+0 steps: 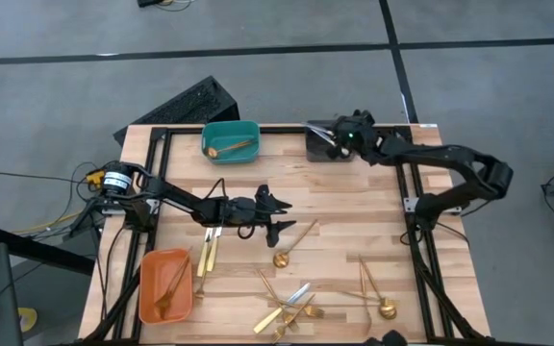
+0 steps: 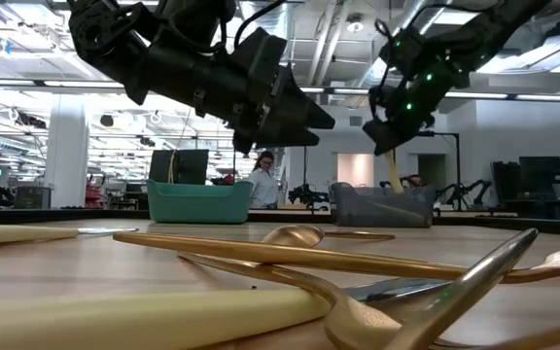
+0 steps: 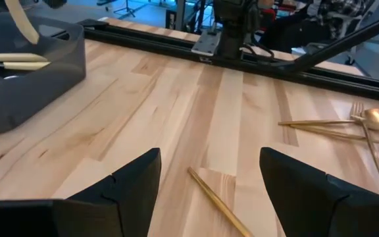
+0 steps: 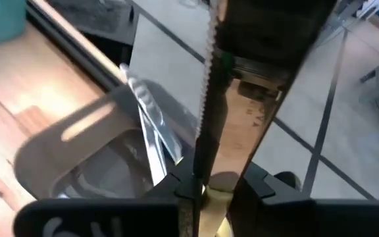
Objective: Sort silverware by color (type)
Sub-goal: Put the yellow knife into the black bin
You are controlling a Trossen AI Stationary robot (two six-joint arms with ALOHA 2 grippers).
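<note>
Two arms at work. High view: left gripper (image 1: 275, 213) hangs over the table's (image 1: 354, 202) middle, jaws spread wide and empty. A gold spoon (image 1: 290, 245) lies just past its tips toward the near edge, bowl nearer that edge, handle slanting up toward the right edge. More silverware is scattered by the near edge: a fork-and-knife cluster (image 1: 289, 309) and a second spoon (image 1: 378, 298) toward the right. Two cream-handled pieces (image 1: 207, 252) lie beside the orange bin (image 1: 163, 285) at the near left corner. Right gripper (image 1: 339, 137) sits over the grey bin (image 1: 323, 144) at the far edge; teal bin (image 1: 231, 138) stands to its left, holding one gold piece.

Low view: right gripper (image 2: 397, 131) pinches a pale-handled knife (image 2: 395, 167) hanging down into the grey bin (image 2: 382, 205).

Left wrist view: fingers (image 3: 133, 181) stand apart; a gold handle (image 3: 219, 204) runs on the diagonal between them, on the wood.

Right wrist view: fingers closed on the knife (image 4: 206, 85), serrated edge left, grey bin (image 4: 84, 158) below.

Judgement: left arm is the nearer to that spoon; the handle's diagonal sets the wrist turn.
</note>
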